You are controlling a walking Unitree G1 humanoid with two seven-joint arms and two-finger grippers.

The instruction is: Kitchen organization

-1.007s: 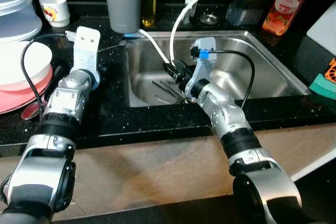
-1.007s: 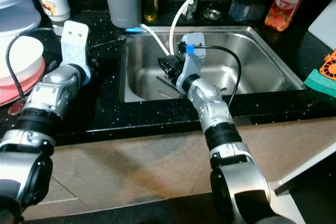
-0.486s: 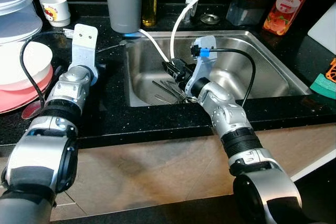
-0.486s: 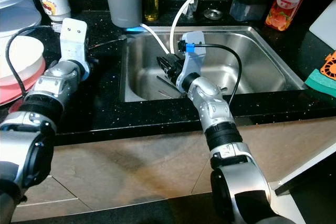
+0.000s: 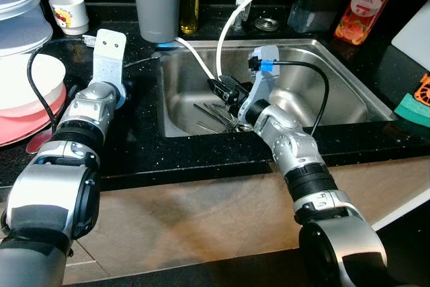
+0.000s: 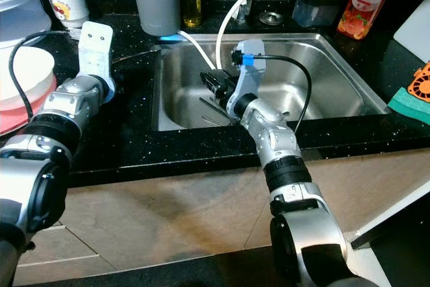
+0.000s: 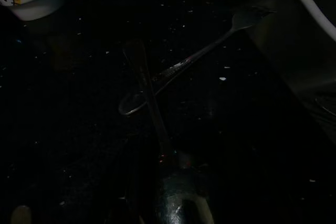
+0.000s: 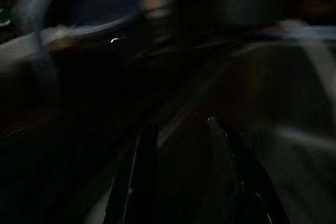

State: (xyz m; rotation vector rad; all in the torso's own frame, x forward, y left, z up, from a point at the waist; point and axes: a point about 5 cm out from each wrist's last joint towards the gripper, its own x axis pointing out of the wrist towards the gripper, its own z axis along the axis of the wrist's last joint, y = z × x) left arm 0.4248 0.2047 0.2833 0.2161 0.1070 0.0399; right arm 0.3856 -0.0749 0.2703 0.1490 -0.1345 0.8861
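Note:
Several pieces of cutlery (image 5: 213, 116) lie on the floor of the steel sink (image 5: 349, 92). My right gripper (image 5: 223, 88) is held level over the sink, well above them. In the blurred right wrist view its two black fingers (image 8: 140, 167) stand apart, so it is open, with nothing seen between them. My left arm lies over the black counter left of the sink, its white wrist mount (image 5: 109, 48) pointing toward the back. The dark left wrist view shows a fork (image 7: 210, 50) and a spoon (image 7: 149, 96) crossed on the counter.
A grey jug (image 5: 156, 1) and a white hose (image 5: 232, 18) stand at the sink's back left corner. A white mug (image 5: 69, 11) and stacked plates (image 5: 27, 92) are at the far left. A soap bottle (image 5: 359, 8) and green sponge (image 5: 411, 107) sit on the right.
The left arm has shifted slightly over the counter. The right gripper stays over the sink at much the same spot.

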